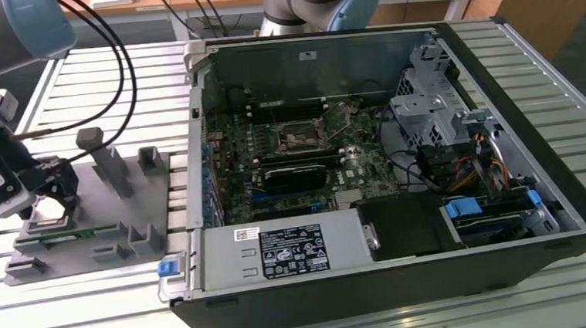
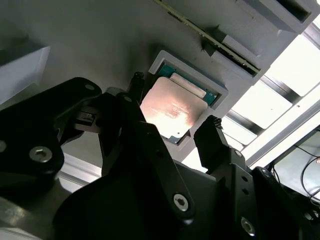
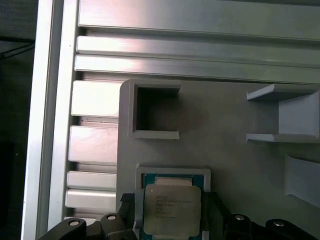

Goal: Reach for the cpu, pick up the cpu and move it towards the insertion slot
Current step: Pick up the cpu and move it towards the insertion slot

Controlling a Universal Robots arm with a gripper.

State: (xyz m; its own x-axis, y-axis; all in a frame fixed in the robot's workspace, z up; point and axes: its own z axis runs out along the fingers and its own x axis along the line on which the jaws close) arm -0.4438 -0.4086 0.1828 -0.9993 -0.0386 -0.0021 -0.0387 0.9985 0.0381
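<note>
A: Containers?

B: Two. The grey fixture plate [image 1: 121,211] on the exterior view's left carries a shallow square pocket [image 3: 140,175], and the cpu [image 3: 172,209] lies flat in it, silver top up, with a teal rim showing round it. The open computer case [image 1: 513,63] holds the motherboard [image 1: 272,161]; the insertion slot [image 1: 299,136] sits on that board, well apart from the cpu.

A: Gripper?

B: The gripper [image 3: 172,202] hangs low over the pocket, spread wide. Its two fingers [image 2: 212,132] stand outside the pocket walls, one on each side, and neither touches the chip.

A: Counts?

B: One cpu, one slot, and one narrow green strip [image 1: 60,237] lying on the plate just beside the pocket. One open-fronted square holder [image 3: 152,112] is near the pocket in the first wrist view.

A: Surroundings, obstructions?

B: One grey post rises from the plate between the gripper and the case. The case wall [image 1: 200,132] stands between the plate and the slot. Black cables [image 1: 116,76] arc above the slatted table [image 1: 97,317].
</note>
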